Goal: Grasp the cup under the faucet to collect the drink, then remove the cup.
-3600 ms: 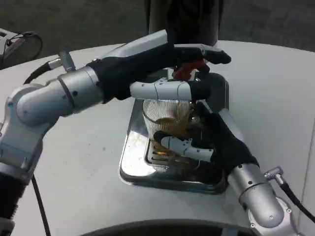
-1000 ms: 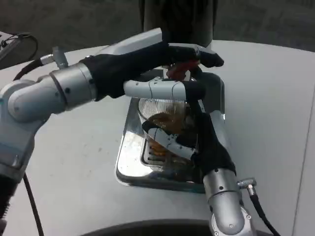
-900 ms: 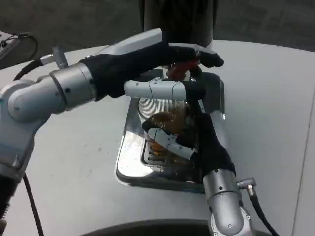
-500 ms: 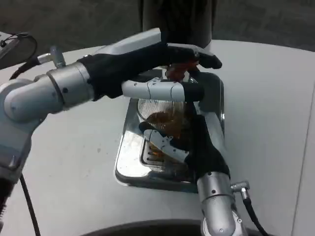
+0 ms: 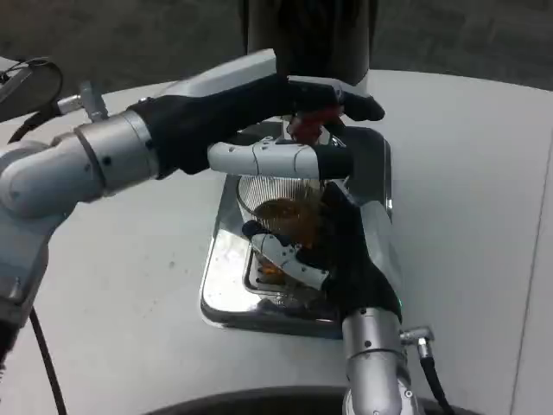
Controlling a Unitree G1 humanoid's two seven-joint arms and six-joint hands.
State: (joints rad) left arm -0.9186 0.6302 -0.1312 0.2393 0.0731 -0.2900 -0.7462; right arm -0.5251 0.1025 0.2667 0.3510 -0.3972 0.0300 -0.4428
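Note:
A clear ribbed cup (image 5: 270, 201) holding amber drink stands on the steel drip tray (image 5: 226, 290), under the red faucet lever (image 5: 307, 126) of the dark dispenser (image 5: 307, 35). My right hand (image 5: 333, 255) grips the cup from its right side, with white fingers across its front. My left hand (image 5: 259, 112) reaches in from the left above the cup. Its upper fingers rest on the red lever, and a lower finger lies across just above the cup's rim. The cup's lower part is hidden behind my right fingers.
The drip tray sits in the middle of a white round table (image 5: 467, 199). The dispenser stands right behind the tray. A cable (image 5: 34, 73) and a dark object lie at the far left edge. Bare tabletop stretches left and right of the tray.
The whole picture has drifted slightly left and up, so the camera moved. My right forearm has swung inward under the tray, more upright. The cup stays under the faucet, now held.

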